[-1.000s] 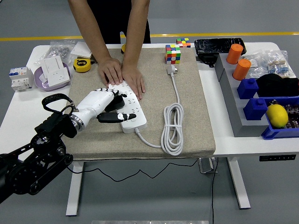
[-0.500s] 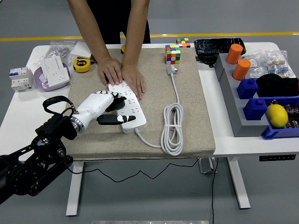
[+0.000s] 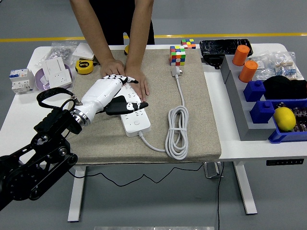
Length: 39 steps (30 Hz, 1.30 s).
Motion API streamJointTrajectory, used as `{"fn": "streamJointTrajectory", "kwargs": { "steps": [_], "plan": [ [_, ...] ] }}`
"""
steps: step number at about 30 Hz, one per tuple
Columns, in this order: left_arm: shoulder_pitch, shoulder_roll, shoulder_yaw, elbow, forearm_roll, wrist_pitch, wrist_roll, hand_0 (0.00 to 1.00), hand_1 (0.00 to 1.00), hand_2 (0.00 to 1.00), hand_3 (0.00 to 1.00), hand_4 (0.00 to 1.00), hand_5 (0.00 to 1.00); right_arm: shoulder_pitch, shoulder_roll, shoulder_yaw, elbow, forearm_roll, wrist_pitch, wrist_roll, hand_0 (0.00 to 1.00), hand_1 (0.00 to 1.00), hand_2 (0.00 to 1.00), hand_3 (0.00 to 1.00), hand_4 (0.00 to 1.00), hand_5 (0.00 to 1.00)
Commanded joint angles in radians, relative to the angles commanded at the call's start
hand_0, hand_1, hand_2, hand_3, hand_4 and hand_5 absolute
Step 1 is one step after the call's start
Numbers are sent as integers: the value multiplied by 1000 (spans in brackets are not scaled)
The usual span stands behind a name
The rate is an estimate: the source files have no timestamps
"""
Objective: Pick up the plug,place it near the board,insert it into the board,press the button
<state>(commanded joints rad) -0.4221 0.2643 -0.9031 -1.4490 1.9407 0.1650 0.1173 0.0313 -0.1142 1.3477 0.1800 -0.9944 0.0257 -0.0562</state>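
Observation:
A white power strip (image 3: 136, 122) lies on the beige mat (image 3: 201, 110), its switch at the near end. Its own white plug (image 3: 176, 72) rests by a Rubik's cube (image 3: 177, 55), and the cable coil (image 3: 176, 132) lies to the right. My left hand (image 3: 132, 93), white with black fingers, hovers over the strip's middle. The fingers are stretched out with nothing visibly held, and they hide the sockets beneath. A person's two hands (image 3: 140, 85) press flat on the strip's far end, close to my fingertips.
A yellow tape measure (image 3: 85, 66), wall sockets (image 3: 56, 74) and a breaker (image 3: 20, 80) sit at the left. Grey and blue bins (image 3: 261, 112) with orange cylinders (image 3: 248, 71) and a lemon (image 3: 284, 118) fill the right side. The mat's near left stretch is bare.
My left hand has lifted from the strip's near end and moved away and to the right, toward the person's hands. The person's hands and the strip stayed put.

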Motion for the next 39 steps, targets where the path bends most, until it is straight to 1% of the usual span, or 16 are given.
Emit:
{"fn": "streamJointTrajectory", "kwargs": {
  "steps": [2, 3, 5, 8, 9, 14, 15, 19, 20, 21, 26, 27, 32, 33, 34, 39],
  "plan": [
    [15, -12, 1, -57, -91, -3, 23, 861, 877, 812, 799, 998, 816, -2, 2, 2, 0, -5, 0, -3, 806, 722, 714, 695, 998, 803],
    [22, -15, 1, -73, -126, -4, 32, 658, 753, 754, 775, 857, 568, -3, 3, 3, 0, -7, 0, -4, 805, 722, 714, 697, 998, 807],
    [34, -19, 0, -91, -199, -5, 47, 658, 753, 754, 775, 857, 568, -2, 3, 1, 0, -5, 0, -2, 805, 722, 714, 697, 998, 807],
    [53, -19, -9, -89, -284, -17, 68, 658, 753, 754, 775, 857, 568, 3, 0, -5, 0, 0, 0, 2, 805, 722, 714, 697, 998, 807],
    [59, -17, -15, -83, -284, -27, 79, 350, 444, 495, 704, 731, 412, 5, -1, -6, 0, 0, 0, 3, 805, 722, 714, 698, 998, 810],
    [76, -1, -32, -66, -259, -90, 126, 350, 444, 495, 704, 731, 412, -3, -3, 6, 0, -11, -2, -3, 805, 722, 714, 698, 998, 810],
    [78, 1, -34, -64, -251, -99, 132, 229, 115, 208, 696, 586, 271, -4, -3, 8, 0, -13, -3, -5, 805, 722, 714, 699, 998, 811],
    [83, 3, -46, -57, -225, -137, 162, 229, 115, 208, 696, 586, 271, -6, -1, 8, 0, -13, -3, -5, 805, 722, 714, 699, 998, 811],
    [82, 2, -50, -56, -214, -157, 177, 229, 115, 208, 696, 586, 271, -4, -1, 5, 0, -10, -3, -4, 805, 722, 714, 699, 998, 811],
    [81, 1, -52, -54, -209, -174, 186, 149, 39, 143, 662, 472, 141, -3, -1, 2, 0, -7, -2, -2, 804, 722, 714, 699, 998, 811],
    [73, 0, -52, -47, -204, -235, 218, 149, 39, 143, 662, 472, 141, 1, -3, -2, 0, -3, -2, -1, 804, 722, 714, 699, 998, 811],
    [71, 0, -53, -47, -204, -245, 223, 134, 30, 144, 684, 476, 27, 1, -3, -1, 0, -5, -2, -1, 804, 722, 714, 699, 998, 812],
    [57, -2, -40, -37, -205, -280, 239, 134, 30, 144, 684, 476, 27, -1, -2, 2, 0, -5, -3, -2, 804, 722, 714, 699, 998, 812],
    [51, -1, -33, -31, -206, -287, 242, 132, 26, 143, 682, 506, 2, -2, -1, 4, 0, -6, -4, -3, 805, 722, 714, 700, 998, 814],
    [46, 0, -28, -25, -207, -292, 245, 132, 26, 143, 682, 506, 2, -3, -1, 3, 0, -5, -3, -3, 805, 722, 714, 700, 998, 814],
    [23, -1, -5, 9, -192, -296, 251, 133, 28, 143, 686, 504, 2, -4, 3, 2, 0, -4, -2, -5, 804, 722, 714, 701, 998, 814]
  ]
}}
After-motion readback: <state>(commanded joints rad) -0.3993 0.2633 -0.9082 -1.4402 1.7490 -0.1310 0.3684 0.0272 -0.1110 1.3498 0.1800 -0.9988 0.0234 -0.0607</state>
